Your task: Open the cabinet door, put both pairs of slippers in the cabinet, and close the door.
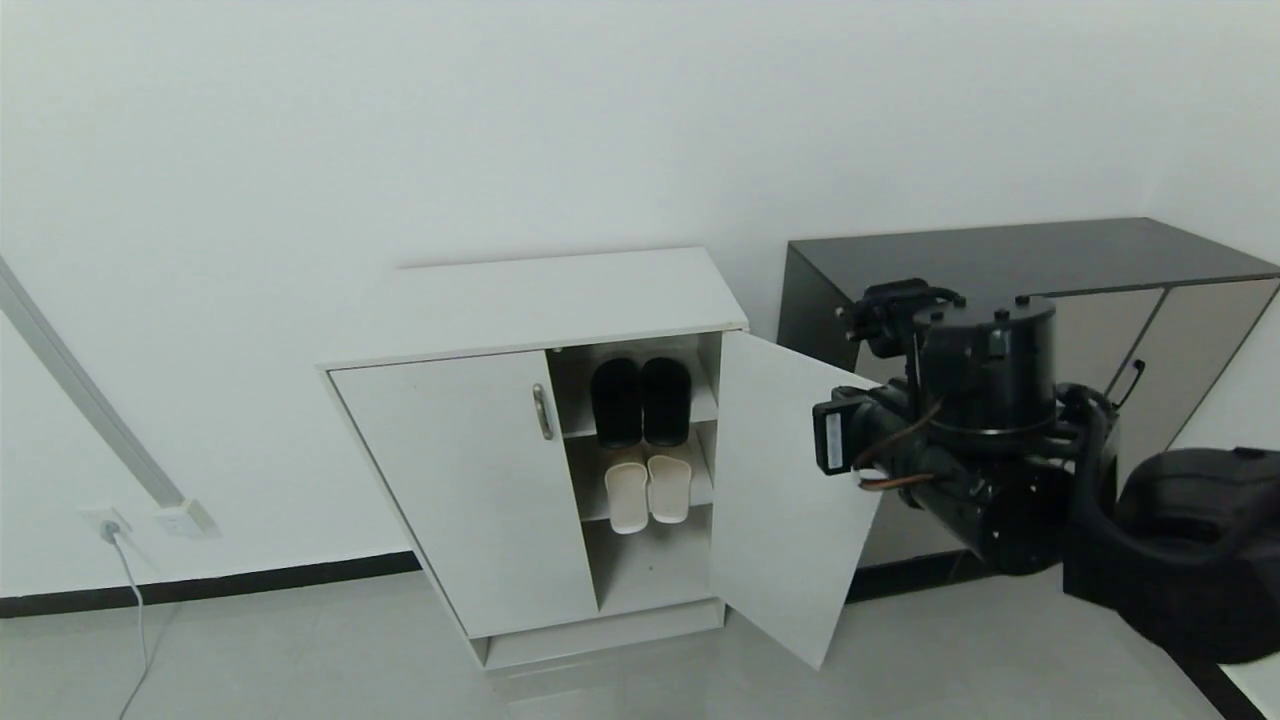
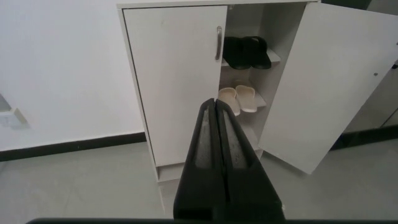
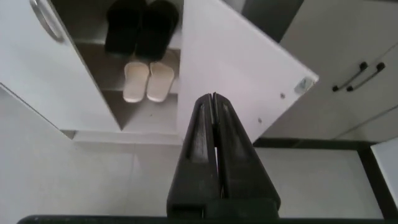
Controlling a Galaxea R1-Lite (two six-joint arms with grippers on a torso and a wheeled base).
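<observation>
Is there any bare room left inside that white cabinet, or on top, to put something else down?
Yes: the bottom compartment, under the white slippers, is bare, and so is the cabinet top. The two shelves above are crowded: the black slippers and the white pair each nearly fill what shows of theirs.

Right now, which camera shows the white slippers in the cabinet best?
The right wrist view: the white slippers show whole, nearest, from above. The head view shows them whole but farther off; the left wrist view, just past its end effector.
</observation>
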